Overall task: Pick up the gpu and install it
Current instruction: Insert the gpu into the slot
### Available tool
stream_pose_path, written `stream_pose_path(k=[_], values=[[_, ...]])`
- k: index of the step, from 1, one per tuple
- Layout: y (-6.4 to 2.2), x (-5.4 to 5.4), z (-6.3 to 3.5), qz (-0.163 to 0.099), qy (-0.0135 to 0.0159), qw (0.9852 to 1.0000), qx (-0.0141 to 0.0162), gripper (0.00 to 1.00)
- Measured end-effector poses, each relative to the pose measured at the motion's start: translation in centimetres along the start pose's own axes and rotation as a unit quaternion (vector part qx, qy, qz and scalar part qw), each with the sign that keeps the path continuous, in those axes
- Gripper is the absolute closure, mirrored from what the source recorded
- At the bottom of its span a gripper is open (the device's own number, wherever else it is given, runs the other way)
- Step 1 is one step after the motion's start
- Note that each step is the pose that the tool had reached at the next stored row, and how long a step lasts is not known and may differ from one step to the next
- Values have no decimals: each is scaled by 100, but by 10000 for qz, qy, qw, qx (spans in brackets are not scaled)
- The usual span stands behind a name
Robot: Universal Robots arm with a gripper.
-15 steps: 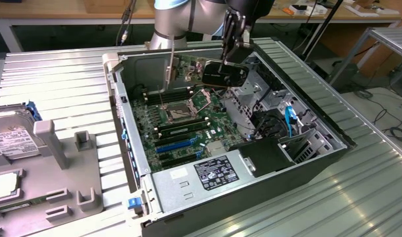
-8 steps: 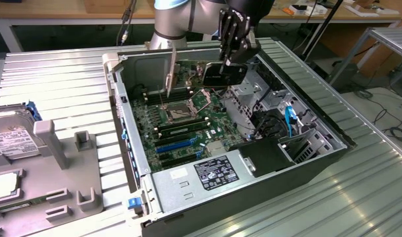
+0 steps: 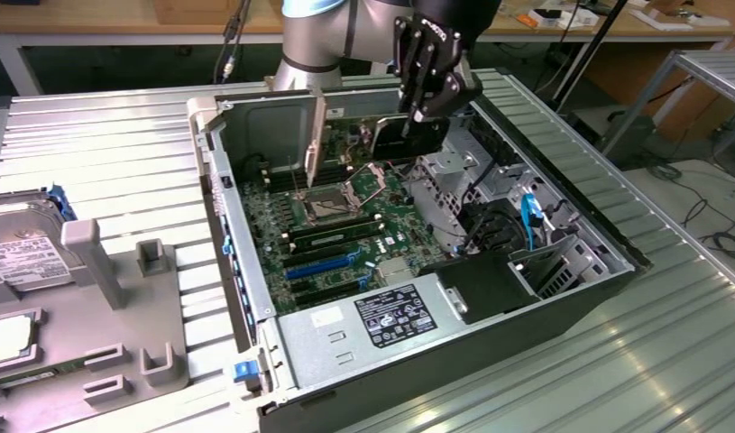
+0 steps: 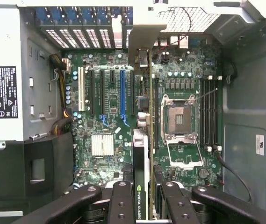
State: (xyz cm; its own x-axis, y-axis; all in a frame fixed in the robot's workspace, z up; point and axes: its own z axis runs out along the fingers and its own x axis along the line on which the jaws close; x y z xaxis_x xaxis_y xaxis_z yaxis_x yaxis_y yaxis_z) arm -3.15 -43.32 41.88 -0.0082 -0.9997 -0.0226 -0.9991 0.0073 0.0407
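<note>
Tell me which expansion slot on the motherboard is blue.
The blue slot lies near the gpu held in the gripper; the other slots are black, except one white slot.

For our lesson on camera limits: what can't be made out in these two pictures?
- Wrist view: the gpu is edge-on between the fingers, faces unseen.
- Wrist view: the motherboard strip beneath the gpu, hidden by it.
- Exterior view: the hard drive, cut off at the exterior view's left.
</note>
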Motion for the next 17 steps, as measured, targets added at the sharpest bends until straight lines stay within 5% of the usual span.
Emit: stream_pose_path(k=[17], values=[[42,4,135,-1,0,10000,26,73]])
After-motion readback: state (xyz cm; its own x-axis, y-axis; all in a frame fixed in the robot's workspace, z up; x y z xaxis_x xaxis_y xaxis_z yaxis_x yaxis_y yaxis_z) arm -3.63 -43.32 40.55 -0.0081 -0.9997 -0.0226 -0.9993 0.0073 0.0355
